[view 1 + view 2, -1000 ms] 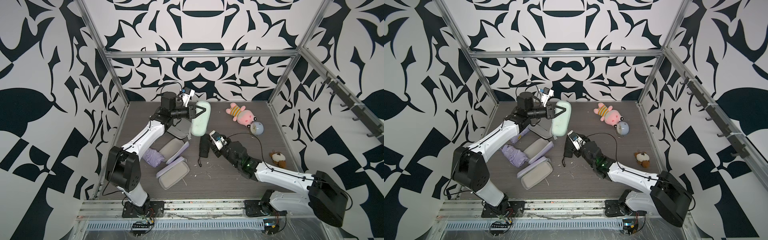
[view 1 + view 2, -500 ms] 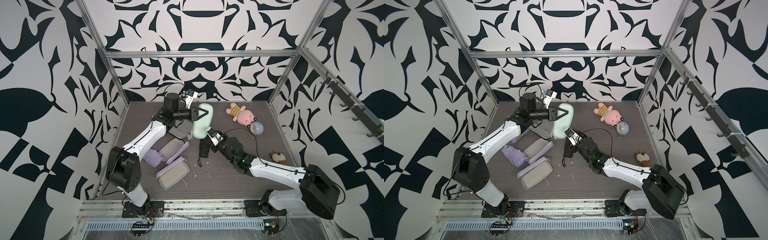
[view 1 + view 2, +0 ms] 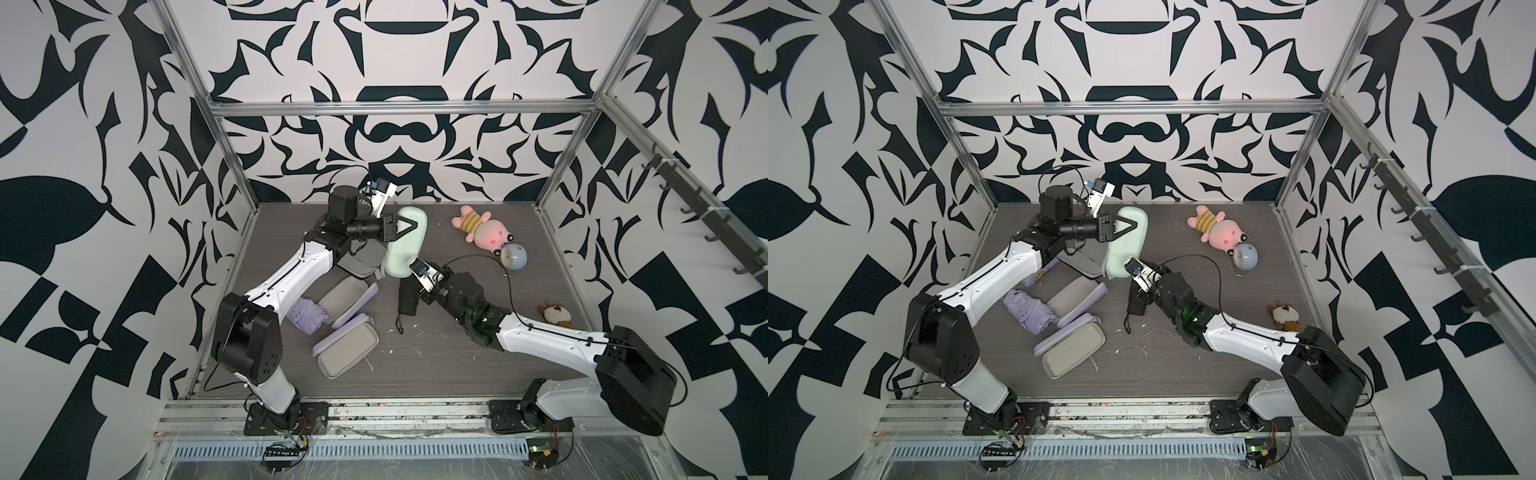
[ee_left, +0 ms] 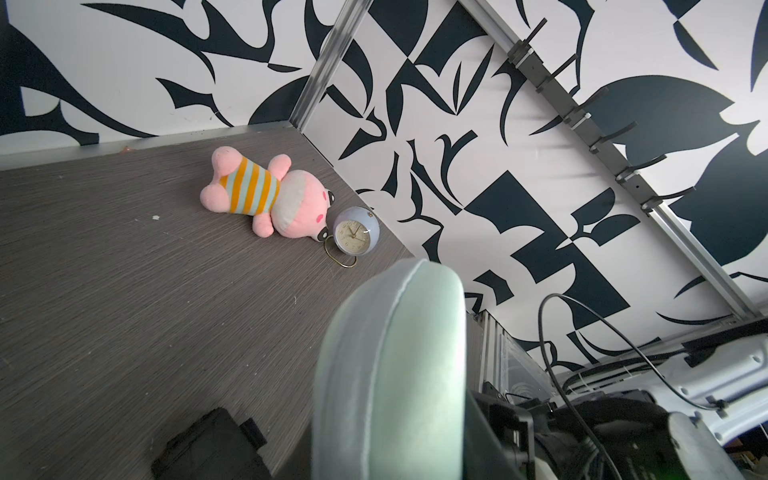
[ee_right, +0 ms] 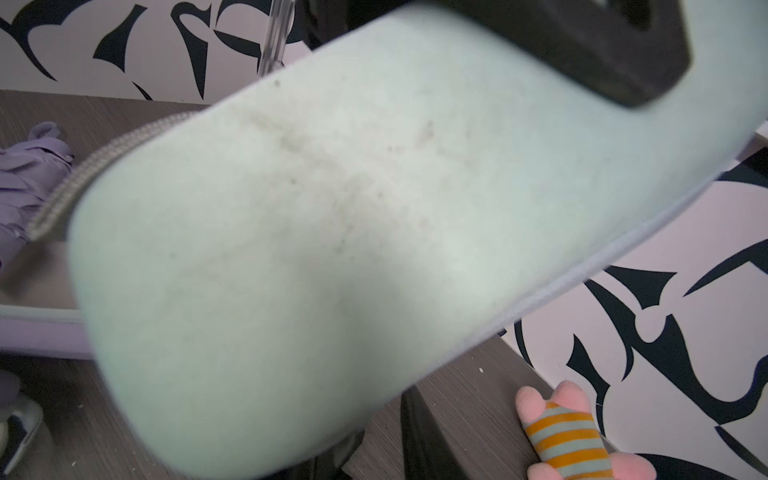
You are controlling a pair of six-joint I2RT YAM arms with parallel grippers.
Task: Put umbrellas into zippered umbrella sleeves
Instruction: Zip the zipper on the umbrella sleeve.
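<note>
My left gripper [image 3: 409, 226] [image 3: 1128, 226] is shut on the mint green sleeve [image 3: 409, 249] [image 3: 1125, 249] [image 4: 390, 374] and holds it tilted above the table's back. The right gripper [image 3: 406, 281] [image 3: 1133, 283] is at the sleeve's lower end. In the right wrist view the sleeve [image 5: 332, 228] fills the picture, and one dark finger [image 5: 419, 436] meets its edge. The black umbrella [image 3: 407, 297] [image 3: 1136, 305] lies right below. A lilac umbrella [image 3: 307, 318] [image 3: 1027, 313] lies beside two open lilac sleeves [image 3: 345, 297] [image 3: 347, 349].
A dark open sleeve [image 3: 361, 262] lies under the left forearm. A pink plush toy [image 3: 484, 230] and a round pale-blue clock [image 3: 513, 255] sit at the back right. A small brown toy [image 3: 555, 313] lies near the right wall. Patterned walls close three sides.
The right gripper has moved back and left over the black umbrella to the mint sleeve's lower end, its jaws narrowing. The left gripper has shifted the sleeve slightly rightward.
</note>
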